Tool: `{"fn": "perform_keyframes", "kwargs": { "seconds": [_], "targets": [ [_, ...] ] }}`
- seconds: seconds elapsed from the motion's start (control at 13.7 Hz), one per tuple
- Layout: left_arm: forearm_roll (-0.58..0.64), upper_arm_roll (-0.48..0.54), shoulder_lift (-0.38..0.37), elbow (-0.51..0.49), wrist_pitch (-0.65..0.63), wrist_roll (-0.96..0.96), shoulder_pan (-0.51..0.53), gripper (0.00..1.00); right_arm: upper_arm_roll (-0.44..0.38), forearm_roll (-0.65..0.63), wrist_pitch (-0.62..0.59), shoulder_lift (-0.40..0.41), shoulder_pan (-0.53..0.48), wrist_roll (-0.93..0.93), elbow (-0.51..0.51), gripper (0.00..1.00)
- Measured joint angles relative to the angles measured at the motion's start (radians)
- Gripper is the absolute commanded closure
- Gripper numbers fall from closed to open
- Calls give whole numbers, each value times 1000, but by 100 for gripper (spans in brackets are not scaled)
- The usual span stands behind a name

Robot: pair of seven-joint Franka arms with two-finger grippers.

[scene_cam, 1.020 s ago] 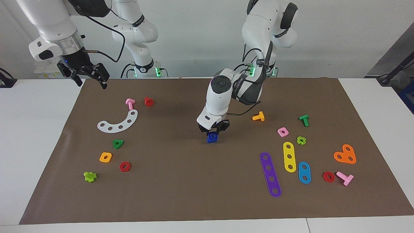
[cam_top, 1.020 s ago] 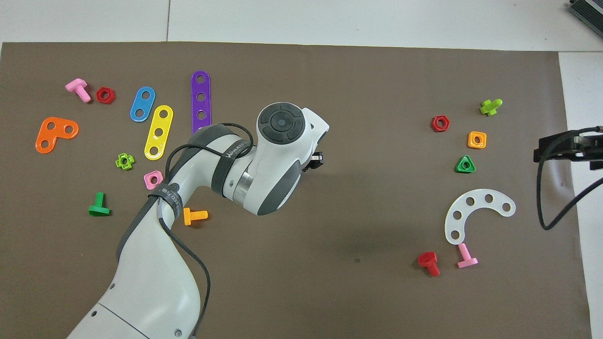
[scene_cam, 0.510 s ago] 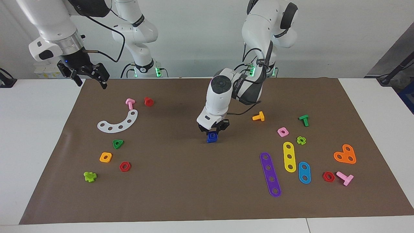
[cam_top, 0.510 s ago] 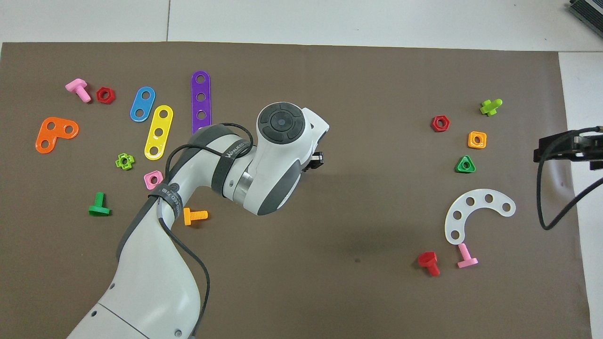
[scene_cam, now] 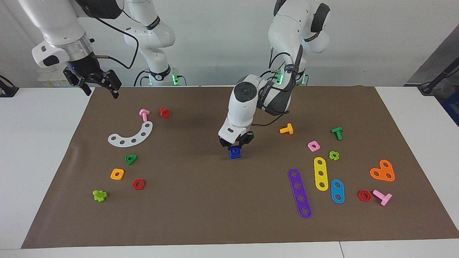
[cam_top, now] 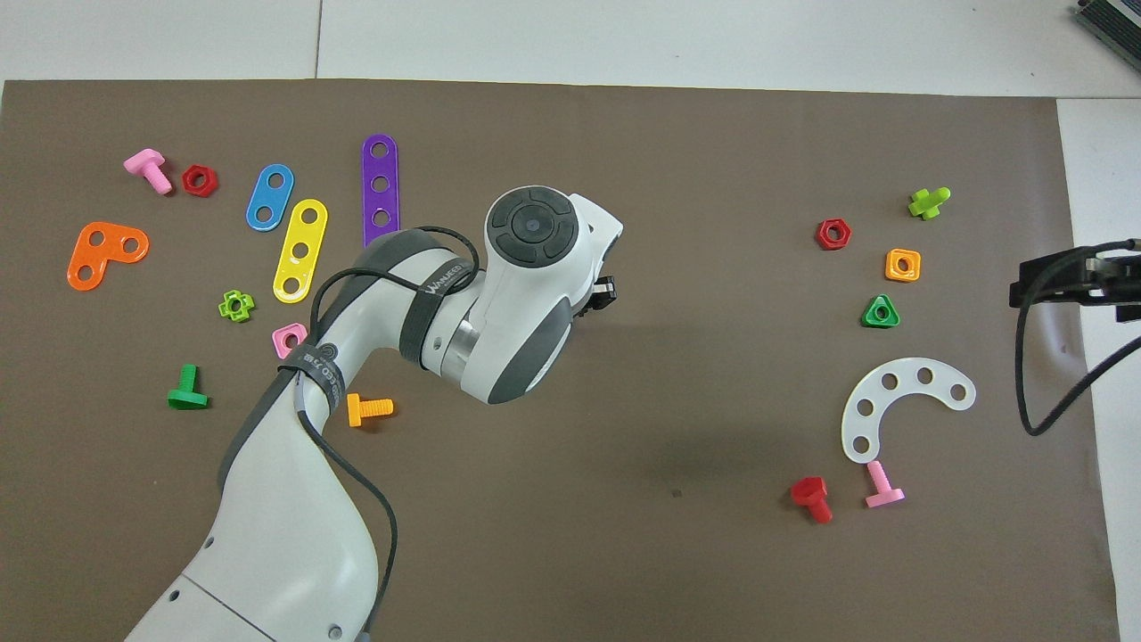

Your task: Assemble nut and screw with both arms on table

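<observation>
The dark blue square nut (scene_cam: 235,152) is held above the brown mat (scene_cam: 200,208) near the middle of the white table (scene_cam: 36,150). The blue screw does not show as a separate piece. My left gripper (scene_cam: 236,142) holds the nut, with its fingers closed on either side of it. In the overhead view the left arm's hand hides the nut, and only a black fingertip (cam_top: 605,293) shows. My right gripper (scene_cam: 101,90) waits open and empty, raised over the mat's edge at the right arm's end; it also shows in the overhead view (cam_top: 1025,287).
Toward the right arm's end lie a white curved strip (scene_cam: 132,135), a green triangular nut (scene_cam: 131,159), an orange square nut (scene_cam: 117,174), a red nut (scene_cam: 138,184). Toward the left arm's end lie an orange screw (scene_cam: 287,129), a pink nut (scene_cam: 313,146) and a purple strip (scene_cam: 299,192).
The left arm's wrist has risen slightly with the blue nut, which stays held above the mat. The right arm has not moved.
</observation>
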Motion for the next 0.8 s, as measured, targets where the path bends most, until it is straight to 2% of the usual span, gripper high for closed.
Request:
{"fn": "perform_keyframes", "kwargs": {
  "seconds": [0.22,0.8],
  "targets": [
    [0,0,0,0,-34,0,0,70,0,0,0,0,0,0,0,0],
    [-1,-3,6,-17,-10,-2,-1,71,0,0,0,0,0,0,0,0]
  ]
}}
